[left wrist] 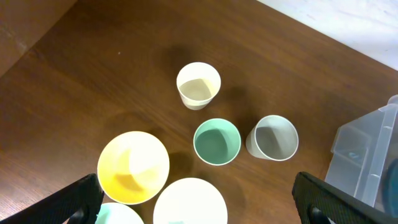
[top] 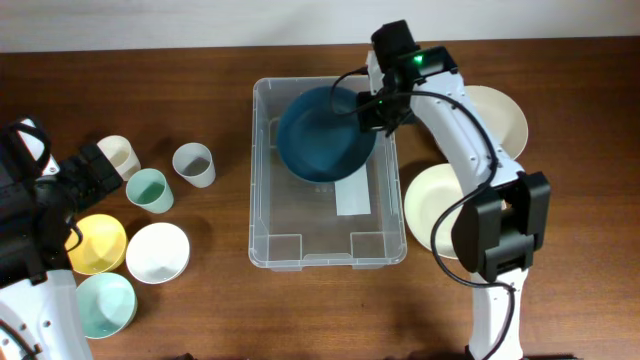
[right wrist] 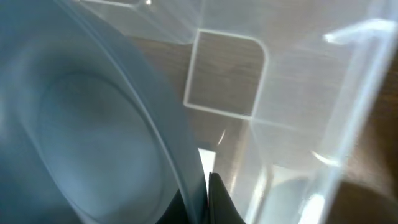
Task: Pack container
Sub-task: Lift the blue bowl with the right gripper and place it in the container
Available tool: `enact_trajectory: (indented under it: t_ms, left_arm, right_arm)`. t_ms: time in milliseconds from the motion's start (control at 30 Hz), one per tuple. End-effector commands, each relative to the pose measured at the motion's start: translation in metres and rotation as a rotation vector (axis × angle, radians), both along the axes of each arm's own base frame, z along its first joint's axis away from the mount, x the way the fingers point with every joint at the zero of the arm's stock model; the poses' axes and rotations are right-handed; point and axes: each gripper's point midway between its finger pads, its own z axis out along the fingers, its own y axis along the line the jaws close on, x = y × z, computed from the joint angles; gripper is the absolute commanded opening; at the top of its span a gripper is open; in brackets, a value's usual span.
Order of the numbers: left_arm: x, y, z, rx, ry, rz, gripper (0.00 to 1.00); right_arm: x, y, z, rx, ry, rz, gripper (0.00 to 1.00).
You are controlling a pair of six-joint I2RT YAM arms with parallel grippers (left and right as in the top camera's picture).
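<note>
Right gripper clamped on rim of dark blue bowl, inside container walled around it. Left gripper spread wide, nothing held; green cup ahead, container well apart to its right.

1. Container: clear, with a white label.
2. Large bowl: dark blue.
3. Far plate, near plate: cream.
4. Cream cup, mint cup, grey cup.
5. Yellow bowl, white bowl, pale mint bowl.
6. Table: dark brown wood grain.
</note>
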Motion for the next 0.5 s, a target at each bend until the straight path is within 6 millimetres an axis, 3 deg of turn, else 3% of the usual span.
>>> enact_trajectory:
  t_ms: [0, 67, 133, 367, 467]
  left_arm:
    - [0.001, -0.001, 0.004, -0.010, -0.010, -0.004, 0.99]
    - [0.001, -0.001, 0.004, -0.010, -0.010, -0.004, 0.99]
    - [0.001, -0.001, 0.004, -0.010, -0.010, -0.004, 0.99]
    - [0.001, -0.001, 0.004, -0.010, -0.010, -0.003, 0.99]
    - [0.001, -0.001, 0.004, -0.010, -0.010, -0.003, 0.99]
  right_arm:
    - [0.009, 0.007, 0.003, 0.009, -0.035, 0.014, 0.04]
    - [0.010, 0.007, 0.004, 0.010, -0.038, 0.013, 0.05]
    - [0.010, 0.007, 0.004, 0.010, -0.037, 0.013, 0.15]
    - [0.010, 0.006, 0.006, 0.011, -0.042, 0.013, 0.17]
    - [0.011, -0.002, 0.027, -0.014, -0.084, -0.004, 0.21]
